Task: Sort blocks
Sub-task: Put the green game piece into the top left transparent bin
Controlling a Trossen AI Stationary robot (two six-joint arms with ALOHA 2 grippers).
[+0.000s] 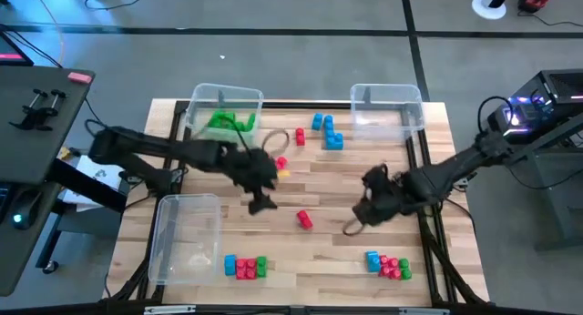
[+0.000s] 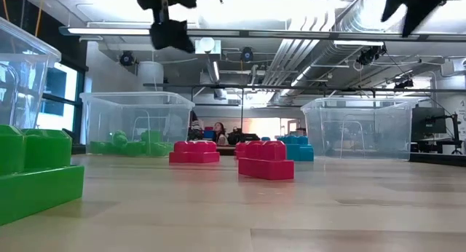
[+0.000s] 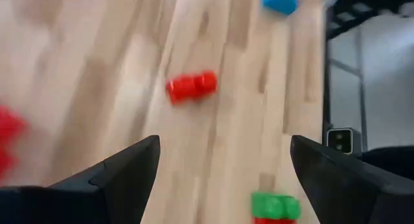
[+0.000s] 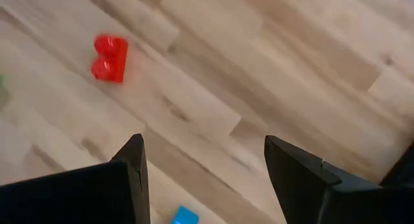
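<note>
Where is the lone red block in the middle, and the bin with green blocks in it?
lone red block (image 1: 304, 220), high view, on its top studs.
bin with green blocks (image 1: 258, 100), high view, on its far right rim corner.

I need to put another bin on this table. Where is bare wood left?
Bare wood lies along the near edge between the red, blue and green brick cluster and the second mixed cluster. Some also lies right of the single red brick, under the right gripper. The far edge is crowded: clear plastic bin holding green bricks, blue bricks, empty clear bin.
</note>
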